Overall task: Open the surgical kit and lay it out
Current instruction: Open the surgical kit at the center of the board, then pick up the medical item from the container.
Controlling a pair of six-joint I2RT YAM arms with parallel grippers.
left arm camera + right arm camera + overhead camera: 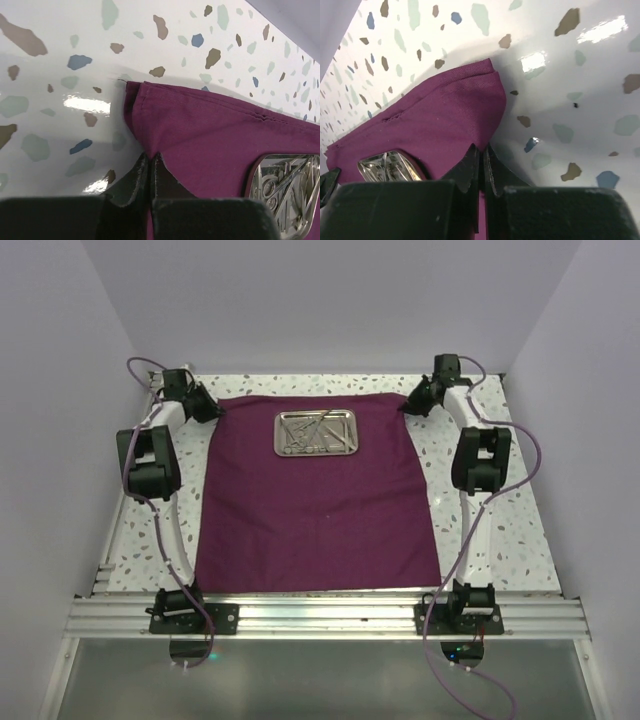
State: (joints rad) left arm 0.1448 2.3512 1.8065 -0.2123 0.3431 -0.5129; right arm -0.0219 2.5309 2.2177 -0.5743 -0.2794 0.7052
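While your left gripper (150, 159) and right gripper (481, 150) clamped far corners of the spread cloth wrap (315, 510), the instruments (312, 430) lay in the steel tray (315, 453), not yet laid out.

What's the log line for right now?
left hand: shut on far-left corner of dark purple cloth wrap | right hand: shut on far-right corner | shiny steel tray: on cloth, silver tools inside

Your left hand (150, 159) has its two dark fingers pressed together on the edge of the maroon cloth (210, 135) near its corner on the speckled counter (65, 75), with the shiny steel tray (256, 175) lying on the cloth at lower right.
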